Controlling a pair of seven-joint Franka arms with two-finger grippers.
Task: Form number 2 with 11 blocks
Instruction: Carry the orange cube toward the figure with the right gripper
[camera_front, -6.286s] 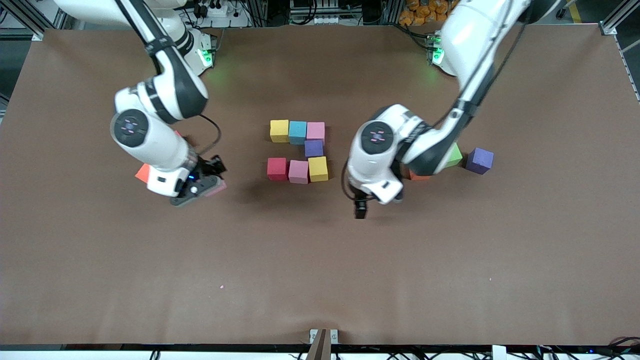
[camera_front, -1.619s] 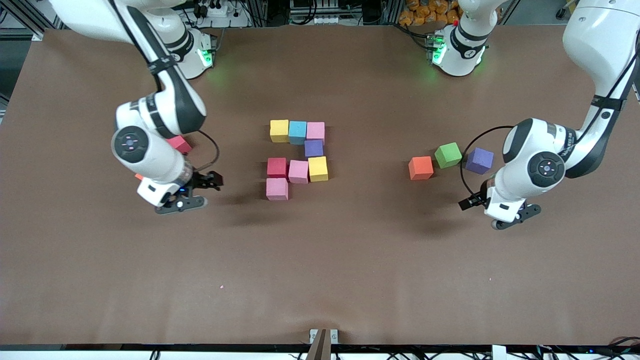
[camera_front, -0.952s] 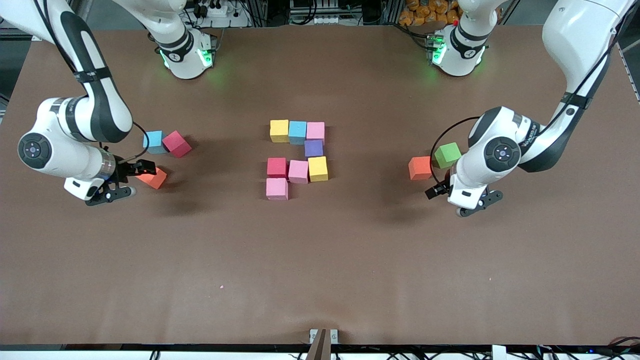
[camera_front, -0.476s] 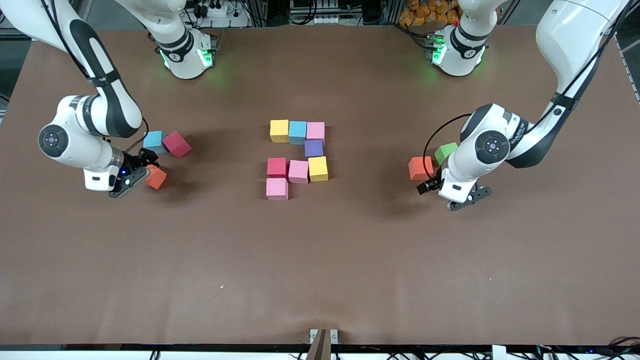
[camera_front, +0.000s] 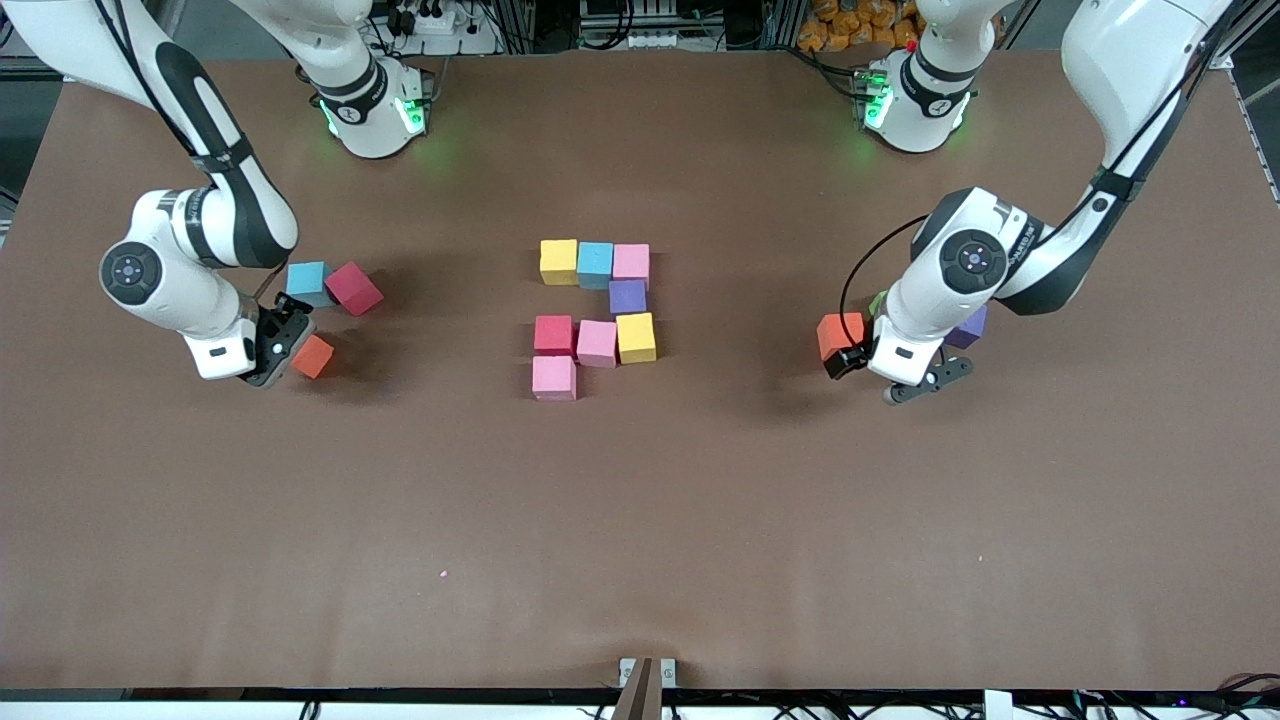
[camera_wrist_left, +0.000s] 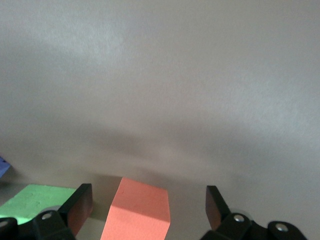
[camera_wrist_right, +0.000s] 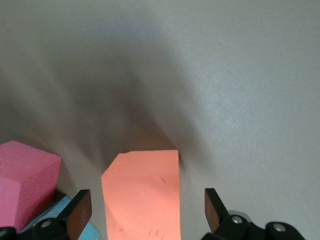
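Observation:
Eight blocks lie grouped mid-table as part of the number 2 (camera_front: 597, 315): a row of yellow (camera_front: 559, 261), blue and pink; a purple one nearer the camera; a row of red, pink, yellow; and one pink (camera_front: 554, 378) nearest. My right gripper (camera_front: 290, 345) (camera_wrist_right: 145, 210) is open, its fingers above and short of an orange block (camera_front: 313, 356) (camera_wrist_right: 142, 195). My left gripper (camera_front: 848, 352) (camera_wrist_left: 147, 207) is open above another orange block (camera_front: 836, 333) (camera_wrist_left: 137, 210).
A blue block (camera_front: 306, 283) (camera_wrist_right: 85, 230) and a crimson block (camera_front: 353, 288) (camera_wrist_right: 25, 175) lie beside the right gripper. At the left arm's end a green block (camera_wrist_left: 35, 200) and a purple block (camera_front: 968, 325) are mostly covered by the left arm.
Both open grippers have closed in on the orange blocks and are still above them. The left arm now covers the green block. A pink block has moved to the near end of the number 2.

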